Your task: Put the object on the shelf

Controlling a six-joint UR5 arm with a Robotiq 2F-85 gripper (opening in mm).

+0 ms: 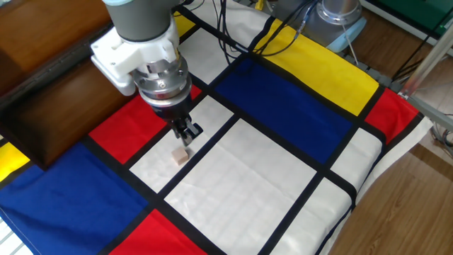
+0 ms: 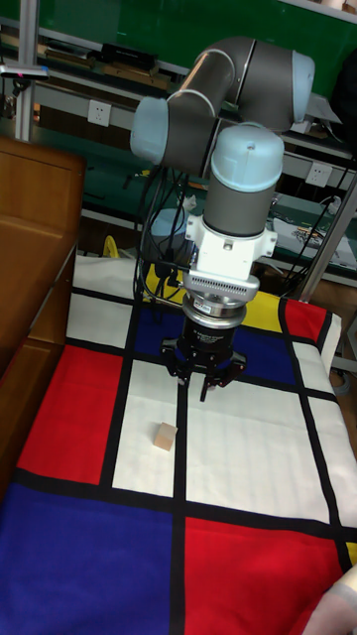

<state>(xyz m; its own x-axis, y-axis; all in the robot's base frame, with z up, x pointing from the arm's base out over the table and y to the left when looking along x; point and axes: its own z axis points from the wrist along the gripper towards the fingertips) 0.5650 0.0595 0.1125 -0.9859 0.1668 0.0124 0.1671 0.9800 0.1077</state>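
The object, a tiny pale beige wooden cube [image 1: 182,156], lies on a white panel of the tablecloth, also visible in the tall view as the cube [image 2: 164,437]. My gripper [image 1: 187,132] hangs well above and slightly behind it, fingers pointing down, not touching it. In the tall view the gripper [image 2: 206,382] stands open with nothing between its fingers, to the right of and above the cube. The dark brown wooden shelf [image 1: 56,92] stands at the left edge of the table, and the tall view shows the shelf [image 2: 30,268] on the left too.
The table carries a cloth [image 1: 283,106] of red, blue, yellow and white panels with black stripes. Black cables [image 1: 241,35] trail across the far side near the arm's base [image 1: 340,18]. The table's edge drops off at the right [image 1: 382,184].
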